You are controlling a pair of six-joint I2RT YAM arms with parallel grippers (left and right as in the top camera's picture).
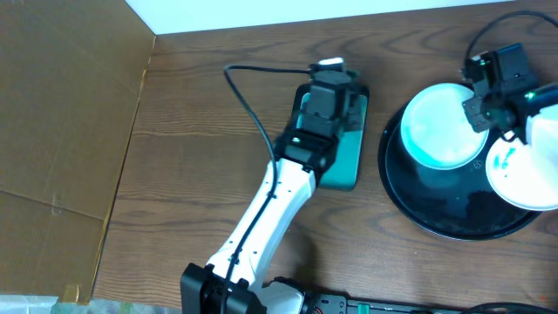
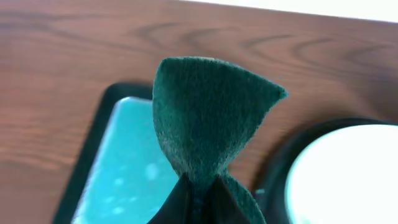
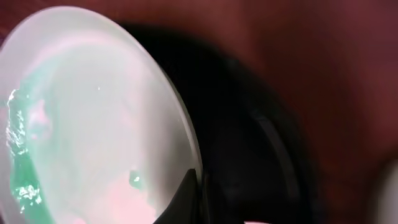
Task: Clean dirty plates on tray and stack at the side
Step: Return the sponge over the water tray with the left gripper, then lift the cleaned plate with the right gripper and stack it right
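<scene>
Left tool (image 2: 200, 200): closed on the bottom of a green scrub pad (image 2: 211, 118), which stands up folded between the jaws. It is held over the far end of a teal dish (image 2: 121, 171) on the wooden bench (image 2: 62, 62). Right tool (image 3: 195, 194): pinched on the rim of a plate (image 3: 93, 112) that shows a green smear (image 3: 22, 180) at its far edge. This plate sits over the left part of the black tray (image 1: 440, 214); whether it is lifted off the tray cannot be told. Second plate (image 1: 523, 170): on the tray's right side, also smeared. Step in hand, as judged: presenting the first plate for wiping. Next move calls for carrying the pad across from the dish to the plate's face while the right tool keeps the plate steady. No cleaned plates are visible stacked at the side.
</scene>
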